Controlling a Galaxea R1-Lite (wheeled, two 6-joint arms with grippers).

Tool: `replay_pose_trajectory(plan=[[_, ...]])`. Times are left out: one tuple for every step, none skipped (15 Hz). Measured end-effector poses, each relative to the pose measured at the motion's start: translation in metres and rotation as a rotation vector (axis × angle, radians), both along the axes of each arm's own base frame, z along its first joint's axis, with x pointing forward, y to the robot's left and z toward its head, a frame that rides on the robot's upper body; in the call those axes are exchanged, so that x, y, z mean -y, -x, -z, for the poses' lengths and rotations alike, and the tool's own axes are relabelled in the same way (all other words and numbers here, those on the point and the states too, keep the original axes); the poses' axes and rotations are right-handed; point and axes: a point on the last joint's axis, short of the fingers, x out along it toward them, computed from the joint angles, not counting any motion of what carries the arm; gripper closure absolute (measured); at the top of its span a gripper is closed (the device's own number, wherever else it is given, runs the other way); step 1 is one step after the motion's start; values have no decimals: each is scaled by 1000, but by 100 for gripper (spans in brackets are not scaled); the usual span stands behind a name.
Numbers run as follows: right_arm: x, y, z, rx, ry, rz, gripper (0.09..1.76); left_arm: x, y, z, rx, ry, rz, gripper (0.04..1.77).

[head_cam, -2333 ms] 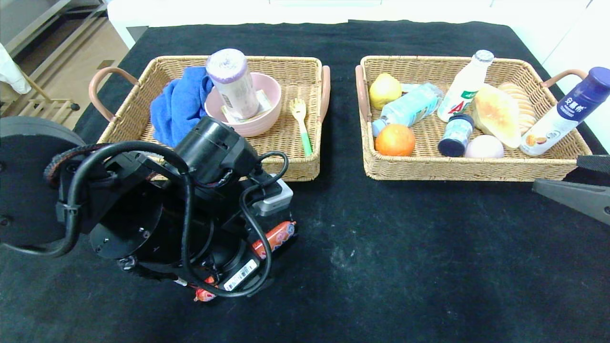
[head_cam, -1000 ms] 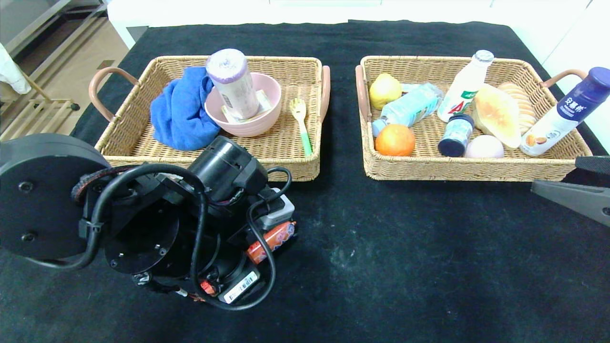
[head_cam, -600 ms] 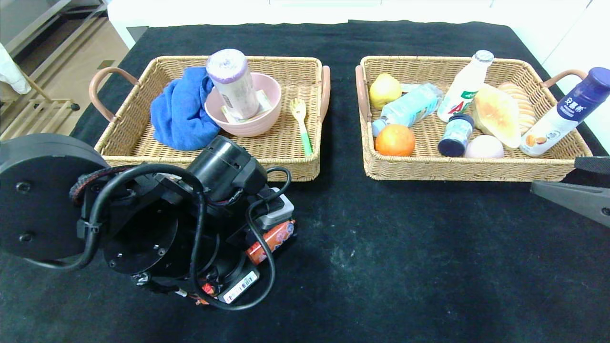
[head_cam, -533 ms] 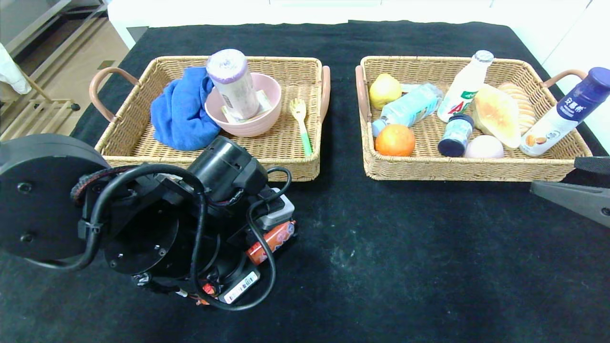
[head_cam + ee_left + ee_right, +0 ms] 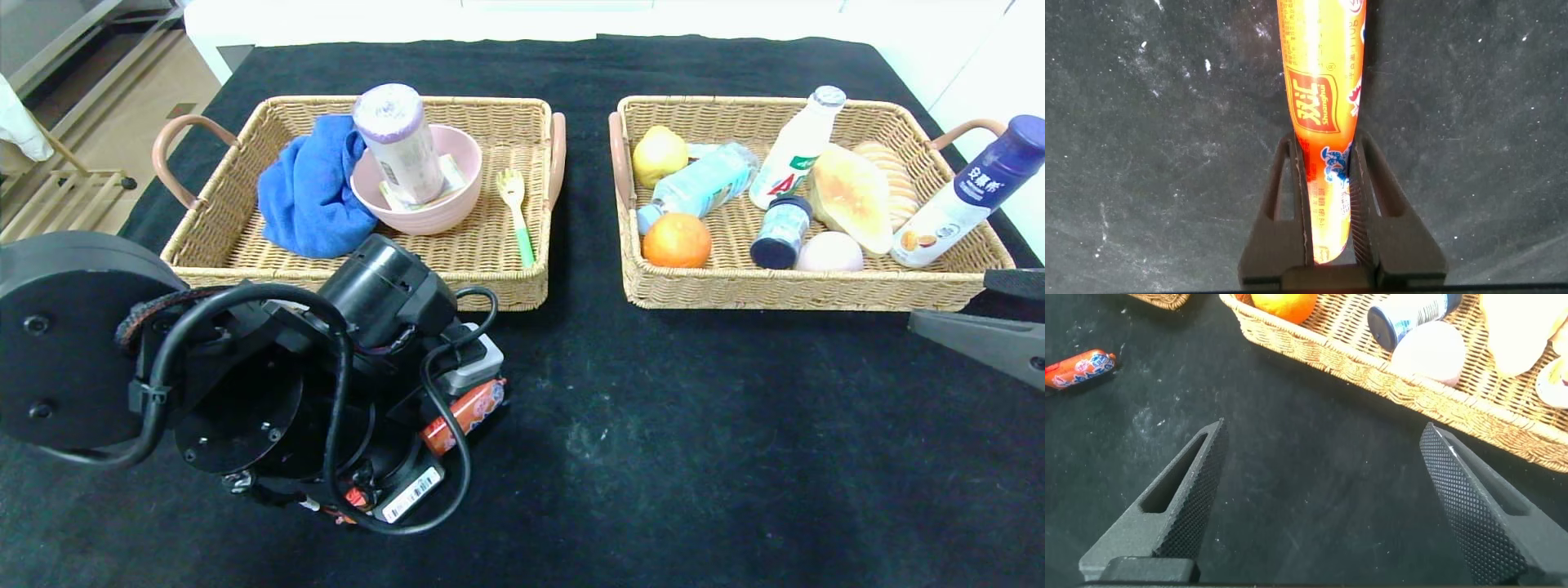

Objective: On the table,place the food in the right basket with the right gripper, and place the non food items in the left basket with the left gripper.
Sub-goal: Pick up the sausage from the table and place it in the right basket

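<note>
An orange-red wrapped sausage (image 5: 471,411) is at the front left of the black table, mostly hidden under my left arm. In the left wrist view my left gripper (image 5: 1327,140) is shut on the sausage (image 5: 1321,90), one finger on each side, just over the tabletop. My right gripper (image 5: 984,336) is open and empty at the right edge, in front of the right basket (image 5: 775,292). It stands wide open in the right wrist view (image 5: 1324,429), where the sausage (image 5: 1078,369) shows far off. The left basket (image 5: 506,291) is just beyond my left arm.
The left basket holds a blue cloth (image 5: 306,192), a pink bowl (image 5: 441,214) with a canister (image 5: 397,140), and a fork (image 5: 516,212). The right basket holds an orange (image 5: 676,239), a lemon (image 5: 660,155), bottles, bread (image 5: 849,196) and an egg (image 5: 829,251).
Since the earliest frame my left arm has shifted toward the table's front with the gripper staying on the sausage. In the last second it has hardly moved. The right arm is still.
</note>
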Motion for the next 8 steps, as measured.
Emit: replay_pose_trajectory(plan=[[0, 0, 0, 0, 0, -1, 14, 0, 0, 0, 0, 0, 0, 146], [0, 0, 0, -1, 0, 0, 14, 0, 0, 0, 0, 1, 1, 146], [0, 0, 0, -1, 0, -1, 14, 0, 0, 0, -1, 2, 2, 146], [0, 0, 0, -1, 0, -1, 14, -1, 1, -1, -1, 4, 2, 146], [0, 0, 0, -2, 0, 0, 14, -1, 1, -2, -1, 6, 3, 146], [0, 0, 0, -1, 1, -1, 14, -1, 1, -3, 3, 12, 3, 146], [0, 0, 0, -1, 0, -1, 14, -1, 2, -5, 7, 22, 3, 146], [0, 0, 0, -1, 0, 0, 14, -1, 3, -8, 5, 47, 4, 146]])
